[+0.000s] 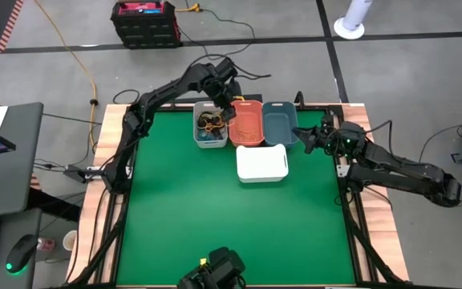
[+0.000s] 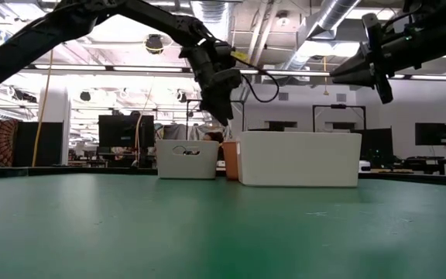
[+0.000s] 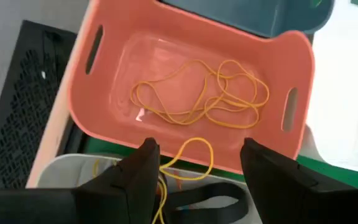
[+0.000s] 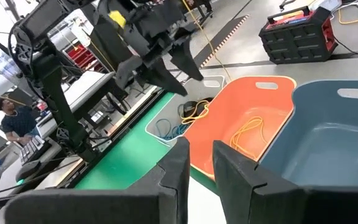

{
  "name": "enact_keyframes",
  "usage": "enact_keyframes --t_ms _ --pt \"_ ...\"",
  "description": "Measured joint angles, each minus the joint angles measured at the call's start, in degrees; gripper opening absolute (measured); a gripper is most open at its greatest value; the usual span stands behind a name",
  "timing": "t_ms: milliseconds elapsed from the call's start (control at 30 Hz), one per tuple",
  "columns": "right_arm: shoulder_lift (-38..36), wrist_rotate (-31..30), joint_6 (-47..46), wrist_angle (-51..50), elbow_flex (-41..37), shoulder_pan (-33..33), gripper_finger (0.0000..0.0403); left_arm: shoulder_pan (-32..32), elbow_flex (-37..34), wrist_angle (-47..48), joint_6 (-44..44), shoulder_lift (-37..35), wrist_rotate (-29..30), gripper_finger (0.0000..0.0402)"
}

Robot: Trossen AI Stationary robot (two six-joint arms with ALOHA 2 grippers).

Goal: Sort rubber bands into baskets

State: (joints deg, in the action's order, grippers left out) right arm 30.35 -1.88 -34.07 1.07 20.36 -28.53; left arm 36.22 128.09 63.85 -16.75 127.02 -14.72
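Four baskets at far centre of green counter (image 1: 215, 225). From left: light grey basket (image 1: 210, 127), holding mixed rubber bands (image 1: 209, 122) in yellow, teal, black. Left hand (image 3: 194, 163) above the border of grey and coral, fingers spread, released; one yellow band (image 3: 191, 158) lying over the grey basket's rim below the fingers. Coral basket (image 1: 247, 123), yellow loops (image 3: 204, 93) inside. Slate-blue basket (image 1: 280, 124). White basket (image 1: 262, 163), nearer. Right hand (image 4: 201, 155) hovering right of blue basket, fingers close together, grasping nothing visible.
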Motion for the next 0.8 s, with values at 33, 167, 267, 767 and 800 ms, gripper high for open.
enact_keyframes --t_ms 33,167,267,767,800 --pt "0.0 -0.39 0.0 -0.18 0.0 0.0 0.0097 0.1 0.0 0.52 -0.52 -0.29 0.02 0.0209" --pt "0.02 -1.18 -0.03 -0.71 0.0 -0.13 0.0097 -0.06 0.02 4.16 -3.65 -0.99 0.36 0.0193" --pt "0.0 -1.19 -0.09 -0.63 0.0 -0.11 0.0097 0.03 0.02 7.07 -5.77 -1.03 0.46 0.0174" --pt "0.02 -1.19 -0.59 -0.63 0.0 -0.11 0.0097 1.93 0.02 19.71 -5.94 -1.55 -1.78 0.0087" --pt "0.01 -1.19 -0.62 -0.65 0.0 -0.11 0.0097 1.61 0.02 20.02 -5.99 -1.56 -1.77 0.0083"
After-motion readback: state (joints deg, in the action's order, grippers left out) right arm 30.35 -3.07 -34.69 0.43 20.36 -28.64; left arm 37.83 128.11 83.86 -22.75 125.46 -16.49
